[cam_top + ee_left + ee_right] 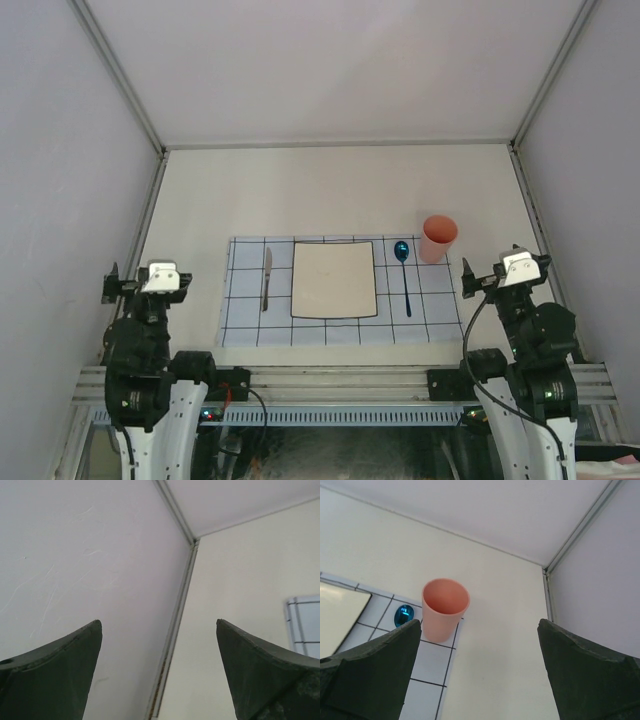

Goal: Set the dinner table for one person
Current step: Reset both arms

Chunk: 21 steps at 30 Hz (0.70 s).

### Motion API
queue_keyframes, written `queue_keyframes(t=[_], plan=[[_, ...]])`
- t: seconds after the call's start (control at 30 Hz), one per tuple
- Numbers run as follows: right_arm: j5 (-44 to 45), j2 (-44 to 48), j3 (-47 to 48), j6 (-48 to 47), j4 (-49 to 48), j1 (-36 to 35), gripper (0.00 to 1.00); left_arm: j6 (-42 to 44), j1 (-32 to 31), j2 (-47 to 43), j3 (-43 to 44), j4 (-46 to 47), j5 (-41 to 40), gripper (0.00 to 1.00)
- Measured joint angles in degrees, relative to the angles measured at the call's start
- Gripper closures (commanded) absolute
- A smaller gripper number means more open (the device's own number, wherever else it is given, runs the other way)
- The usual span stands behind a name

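**Ana:** Start at the near edge. How do the two arms stand?

**Ben:** Each is raised over its own near corner, outside the setting. The left gripper [158, 622] has its jaws wide apart, with only the wall, the rail and bare table top showing between them. The right gripper [479, 622] is spread just as wide and holds nothing.

**Ana:** And beyond them?

**Ben:** A light-blue checked placemat [440, 320] lies flat near the front of the dinner table [330, 190]. A knife [266, 280] lies on its left part. The square cream plate [334, 279] sits in the middle, apart from the knife. To the right of the plate lies a blue spoon [405, 283], its bowl pointing away from the arms. Further back a salmon-pink cup [438, 238] stands upright at the mat's far right corner, just beside the spoon's bowl. Past that the off-white table runs bare to the back wall.

**Ana:** So which step is in hand?

**Ben:** It looks like the last one. Everything seen is laid straight, and nothing waits beside the mat.

**Ana:** What does the next move call for?

**Ben:** Probably very little. No fork is in view, so if one is due, an arm would need to fetch it from out of sight. Otherwise both arms need only keep clear of the cup.
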<state>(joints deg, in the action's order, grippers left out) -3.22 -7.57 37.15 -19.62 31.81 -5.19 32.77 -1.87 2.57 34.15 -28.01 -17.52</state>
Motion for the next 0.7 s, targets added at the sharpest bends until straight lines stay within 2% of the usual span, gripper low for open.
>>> queue_keyframes(t=[0.17,0.3,0.47,0.57,0.6,0.7], plan=[[2.1,1.7,0.0,6.9,-1.0,0.0,0.0,-9.8,0.0,-0.2,4.8,-1.0,4.3,0.01],[2.7,3.8,-0.2,9.7,-0.8,0.2,0.0,-16.3,0.0,-1.5,4.7,-0.9,4.7,0.01],[1.7,7.2,-0.5,10.5,-1.0,0.2,0.0,-21.4,0.0,-2.3,2.6,-0.2,4.7,0.08],[1.1,7.2,-1.1,11.9,-1.9,0.2,0.0,-23.8,0.0,-2.3,0.6,1.2,4.7,0.19],[1.0,7.2,-1.4,12.5,-1.8,0.2,0.0,-24.5,0.0,-2.3,-0.5,1.9,4.7,0.18],[0.7,7.2,-2.6,16.6,-1.0,0.2,0.0,-25.7,0.0,-2.3,-4.5,3.5,4.5,0.04]])
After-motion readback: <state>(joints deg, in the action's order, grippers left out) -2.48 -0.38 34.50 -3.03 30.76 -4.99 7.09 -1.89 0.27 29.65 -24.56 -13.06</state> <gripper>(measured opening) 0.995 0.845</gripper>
